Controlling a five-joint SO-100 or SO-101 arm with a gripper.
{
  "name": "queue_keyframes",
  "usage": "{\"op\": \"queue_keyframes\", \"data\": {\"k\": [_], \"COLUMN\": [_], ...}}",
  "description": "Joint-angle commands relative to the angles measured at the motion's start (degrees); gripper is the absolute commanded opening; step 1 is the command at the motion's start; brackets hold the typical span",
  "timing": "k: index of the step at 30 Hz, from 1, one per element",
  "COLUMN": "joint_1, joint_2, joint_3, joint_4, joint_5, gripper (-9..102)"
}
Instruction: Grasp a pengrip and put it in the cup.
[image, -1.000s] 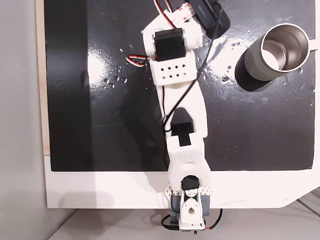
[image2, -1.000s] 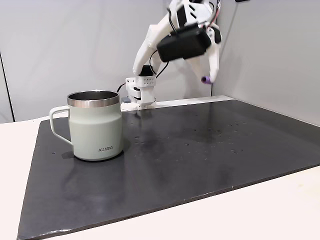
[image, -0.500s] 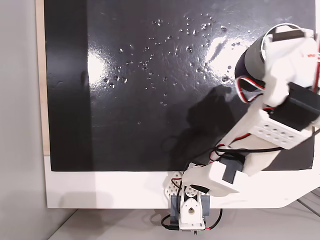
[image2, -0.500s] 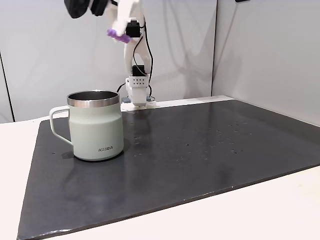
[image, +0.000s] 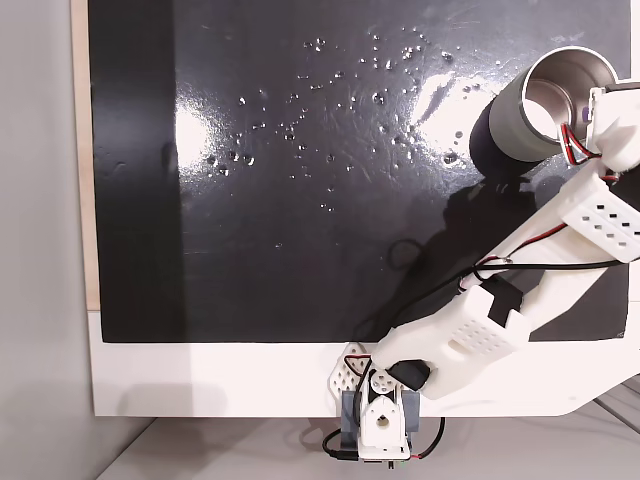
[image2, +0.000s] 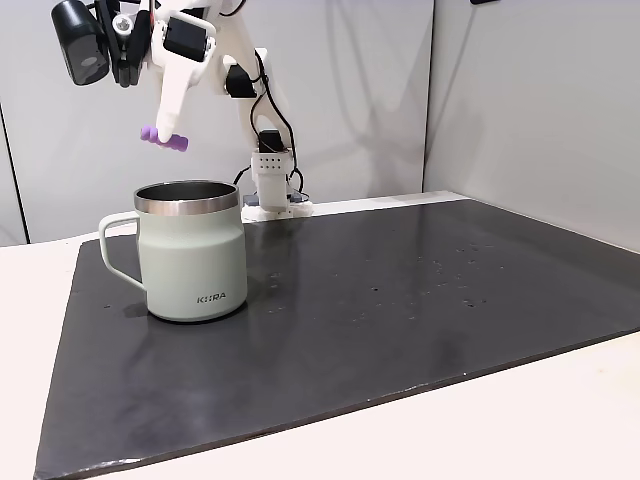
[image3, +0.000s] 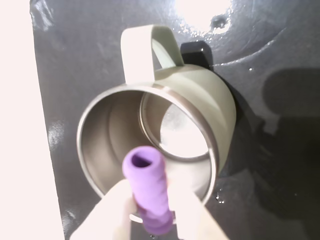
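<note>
The claw (image3: 150, 212) is clamped on the pengrip (image3: 148, 187), pinching its lower end, with the open tip poking out ahead. Straight below sits the cup (image3: 165, 145), mouth up, empty as far as the wrist view shows. The pengrip looks light, soft and ribbed, so it probably holds without slipping and should drop without bouncing much. From the side, it hangs (image2: 164, 138) just above the cup's rim (image2: 188, 197), towards the handle side. There is open air all round, and the wide steel mouth forgives a slightly off release.

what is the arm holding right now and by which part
The gripper holds the purple pengrip, its fingers pinching the lower end; the open end sticks out above the cup.
</note>
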Motion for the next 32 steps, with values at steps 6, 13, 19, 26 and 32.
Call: {"op": "queue_keyframes", "data": {"k": [6, 13, 19, 26, 32], "joint_1": [-1.7, -3.2, -2.9, -2.0, -2.0], "joint_2": [-4.2, -7.3, -6.9, -6.9, -6.6], "joint_3": [-5.2, -8.2, -8.2, -8.2, -8.2], "joint_4": [-0.6, -0.6, -0.4, -0.4, -0.4], "joint_5": [-1.7, -1.4, -1.1, -0.6, -0.8], "gripper": [0, 1, 18, 22, 22]}}
